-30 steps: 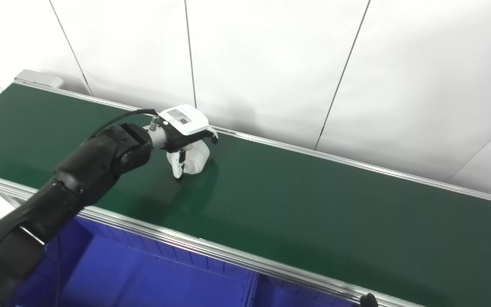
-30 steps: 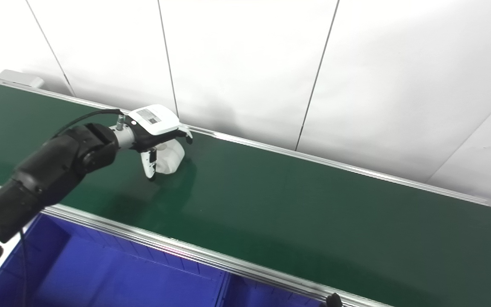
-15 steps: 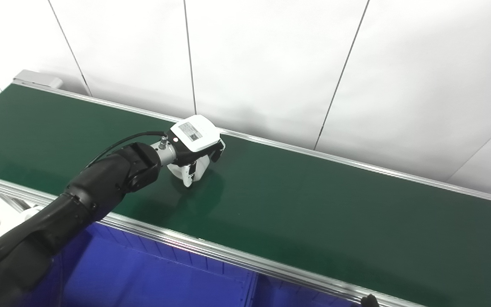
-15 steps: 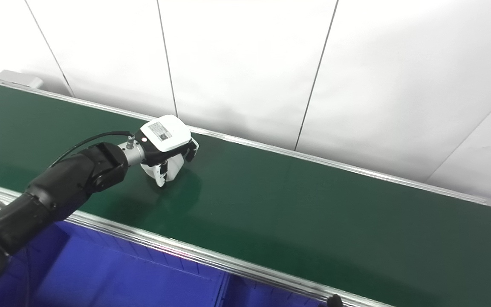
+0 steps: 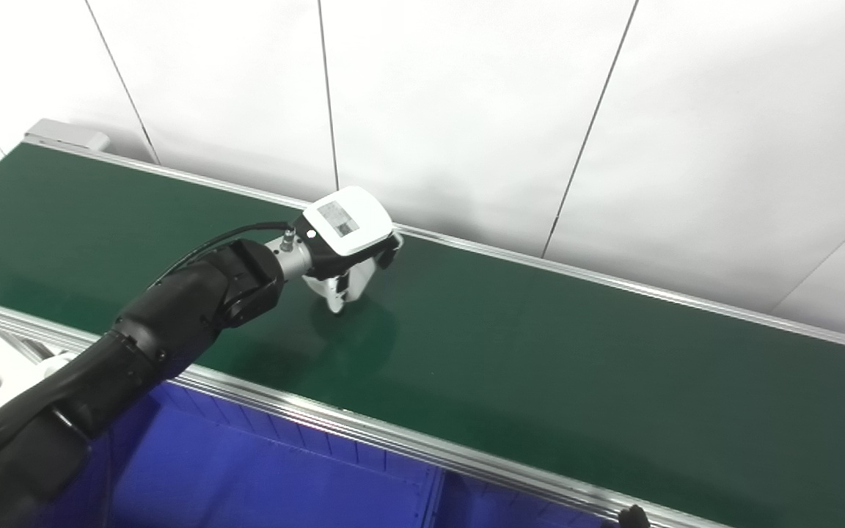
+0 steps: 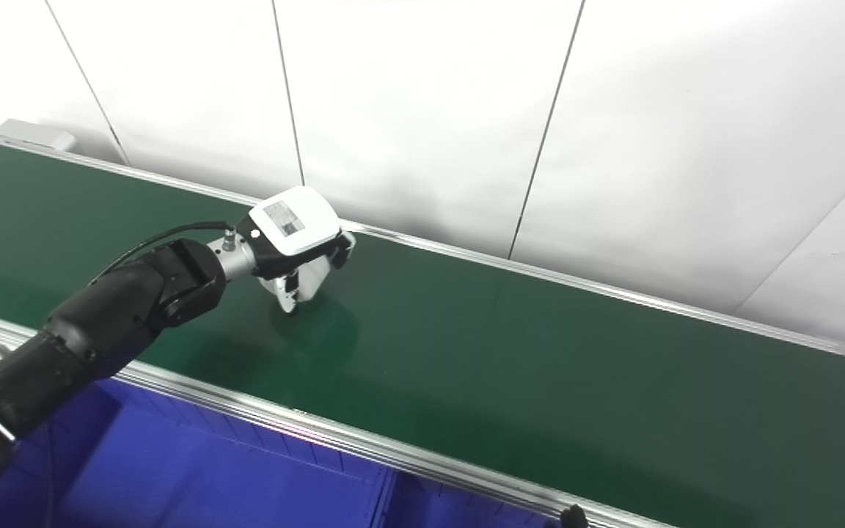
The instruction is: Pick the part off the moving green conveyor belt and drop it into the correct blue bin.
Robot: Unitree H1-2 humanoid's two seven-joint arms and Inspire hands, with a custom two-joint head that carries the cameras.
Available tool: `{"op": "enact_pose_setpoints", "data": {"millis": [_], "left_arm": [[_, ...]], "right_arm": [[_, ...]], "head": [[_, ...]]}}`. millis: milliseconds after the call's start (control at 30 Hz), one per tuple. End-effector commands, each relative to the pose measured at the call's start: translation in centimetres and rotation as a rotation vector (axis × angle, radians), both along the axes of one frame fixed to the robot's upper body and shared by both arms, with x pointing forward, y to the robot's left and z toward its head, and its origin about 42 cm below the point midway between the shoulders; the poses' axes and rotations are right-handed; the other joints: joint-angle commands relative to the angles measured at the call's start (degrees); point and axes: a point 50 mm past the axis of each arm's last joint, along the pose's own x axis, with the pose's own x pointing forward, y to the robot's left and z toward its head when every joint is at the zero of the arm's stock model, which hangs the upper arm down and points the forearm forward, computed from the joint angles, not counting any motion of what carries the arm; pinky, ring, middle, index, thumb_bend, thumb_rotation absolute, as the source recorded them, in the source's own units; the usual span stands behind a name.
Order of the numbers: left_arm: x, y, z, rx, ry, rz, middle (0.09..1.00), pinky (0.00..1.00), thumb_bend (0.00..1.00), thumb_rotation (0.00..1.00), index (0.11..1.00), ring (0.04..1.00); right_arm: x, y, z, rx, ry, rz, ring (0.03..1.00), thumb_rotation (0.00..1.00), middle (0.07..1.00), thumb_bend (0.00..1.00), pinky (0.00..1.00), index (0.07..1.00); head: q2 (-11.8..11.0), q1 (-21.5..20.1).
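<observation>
The white part (image 5: 355,277) is enclosed by the fingers of the left hand (image 5: 345,246) and held under its palm, just above the green conveyor belt (image 5: 540,352) near the belt's far edge. The blue bin (image 5: 261,477) is seen below the near edge.

The only printed mark in view is a small grey rectangular label on the white back cover of the left hand (image 5: 345,233), which reaches over the green conveyor belt (image 5: 540,367). Its print is too small and blurred to make out in either eye view, so no word, brand or number can be read from it. No other marking shows on the belt, its metal rails or the blue bin (image 5: 268,477) below.
</observation>
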Motion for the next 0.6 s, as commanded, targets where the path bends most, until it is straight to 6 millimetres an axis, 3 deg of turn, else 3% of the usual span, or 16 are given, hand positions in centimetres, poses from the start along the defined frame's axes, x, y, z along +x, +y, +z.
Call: {"op": "enact_pose_setpoints", "data": {"millis": [0, 100, 200, 333, 400, 533, 567], "left_arm": [[-0.4, 0.2, 4.0, -0.049, -0.069, -0.01, 0.442, 0.31, 0.5, 0.0, 0.521, 0.368], [-2.4, -0.4, 5.8, -0.097, -0.078, -0.018, 0.463, 0.34, 0.5, 0.0, 0.517, 0.393], [-4.4, -0.3, 6.4, -0.127, -0.073, -0.015, 0.491, 0.38, 0.5, 0.0, 0.502, 0.418], [-7.1, -0.2, 7.2, -0.174, -0.021, 0.013, 0.485, 0.38, 0.5, 0.0, 0.506, 0.425], [-8.3, -0.3, 7.1, -0.175, -0.001, 0.03, 0.485, 0.38, 0.5, 0.0, 0.508, 0.422], [-10.6, -0.6, 5.6, -0.181, 0.067, 0.064, 0.464, 0.35, 0.5, 0.0, 0.524, 0.4], [-11.2, -0.7, 5.2, -0.183, 0.091, 0.079, 0.5, 0.38, 0.5, 0.0, 0.491, 0.42]], "right_arm": [[0.0, -0.2, 1.3, 0.004, -0.066, -0.013, 0.981, 1.0, 1.0, 0.68, 1.0, 1.0], [0.2, -0.7, 1.7, 0.004, -0.068, -0.014, 0.985, 1.0, 1.0, 0.66, 1.0, 1.0], [0.5, -1.0, 2.4, -0.001, -0.068, -0.021, 0.982, 1.0, 1.0, 0.65, 1.0, 1.0], [0.9, -1.9, 3.7, -0.006, -0.081, -0.03, 0.98, 1.0, 1.0, 0.67, 1.0, 1.0], [1.1, -2.5, 4.3, -0.012, -0.091, -0.024, 0.981, 1.0, 1.0, 0.67, 1.0, 1.0], [1.5, -3.7, 5.2, 0.001, -0.091, -0.035, 0.979, 1.0, 1.0, 0.67, 1.0, 1.0], [1.5, -4.0, 5.3, 0.005, -0.088, -0.04, 0.966, 1.0, 1.0, 0.71, 0.99, 1.0]], "head": [[0.16, 0.18], [2.66, 3.26], [3.68, 4.74], [8.03, 10.13], [10.55, 14.3], [12.65, 18.5], [12.65, 18.5]]}}
